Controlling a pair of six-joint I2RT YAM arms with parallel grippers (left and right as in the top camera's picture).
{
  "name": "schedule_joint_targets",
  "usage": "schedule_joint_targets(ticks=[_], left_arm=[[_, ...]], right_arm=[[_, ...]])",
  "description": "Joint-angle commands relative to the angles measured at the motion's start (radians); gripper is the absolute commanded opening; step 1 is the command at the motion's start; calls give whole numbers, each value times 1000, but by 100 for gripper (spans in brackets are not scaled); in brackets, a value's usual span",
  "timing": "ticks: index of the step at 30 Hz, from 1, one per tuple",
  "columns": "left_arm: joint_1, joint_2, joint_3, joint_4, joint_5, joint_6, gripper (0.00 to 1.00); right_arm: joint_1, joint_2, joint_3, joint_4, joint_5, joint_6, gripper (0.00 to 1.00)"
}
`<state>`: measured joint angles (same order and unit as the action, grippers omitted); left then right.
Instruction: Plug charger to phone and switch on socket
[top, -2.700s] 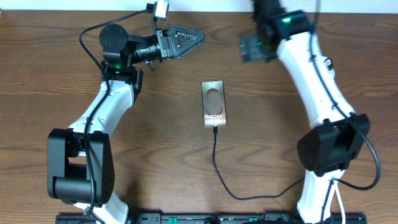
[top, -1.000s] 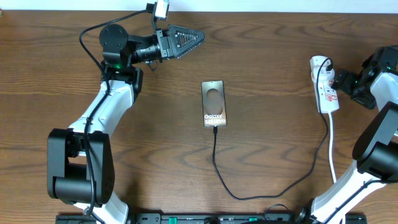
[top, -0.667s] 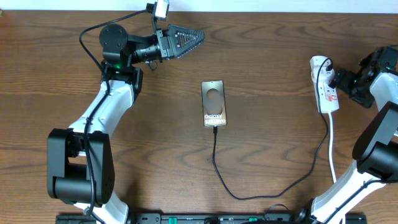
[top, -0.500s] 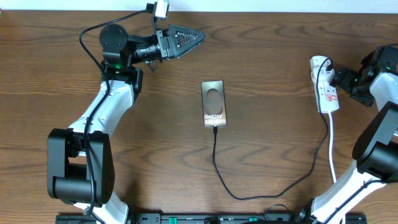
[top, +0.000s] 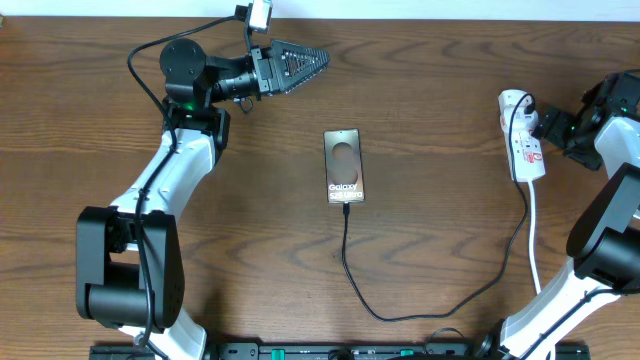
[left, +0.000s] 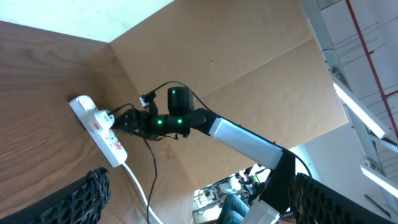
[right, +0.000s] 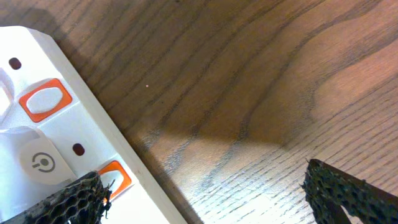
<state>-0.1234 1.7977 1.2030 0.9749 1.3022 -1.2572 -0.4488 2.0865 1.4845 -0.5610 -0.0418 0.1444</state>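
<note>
The phone (top: 344, 166) lies face up mid-table, its bronze screen showing "Galaxy". The thin black charger (top: 346, 250) runs from the phone's near edge, loops right and rises to the white socket (top: 522, 140) at the right. My right gripper (top: 552, 128) is open at the socket's right side. In the right wrist view one of its fingers (right: 62, 202) overlaps the socket (right: 56, 143) beside an orange-rimmed switch (right: 115, 177); the gripper (right: 205, 199) holds nothing. My left gripper (top: 300, 65) hangs open at the back left, far from the phone, also empty (left: 205, 208).
A white plug (top: 521, 104) sits in the socket's far end, and a white cord (top: 534, 240) trails toward the front edge. The left wrist view looks across at the socket (left: 99, 127) and the right arm (left: 236, 134). A wall stands behind the table.
The right arm came from the back of the table to the socket's right side and has barely shifted over the last second. Left arm, phone and charger are unmoved.
</note>
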Motion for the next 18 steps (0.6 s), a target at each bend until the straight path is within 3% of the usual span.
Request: schedule_joint_targets(ticks=[1, 6, 18], left_arm=[[3, -16, 11, 6, -5, 7, 93], [3, -16, 11, 6, -5, 7, 93], [3, -16, 11, 6, -5, 7, 93]], right_arm=[[5, -5, -8, 14, 10, -3, 99], [4, -4, -8, 35, 93, -4, 99], [5, 2, -8, 52, 60, -3, 99]])
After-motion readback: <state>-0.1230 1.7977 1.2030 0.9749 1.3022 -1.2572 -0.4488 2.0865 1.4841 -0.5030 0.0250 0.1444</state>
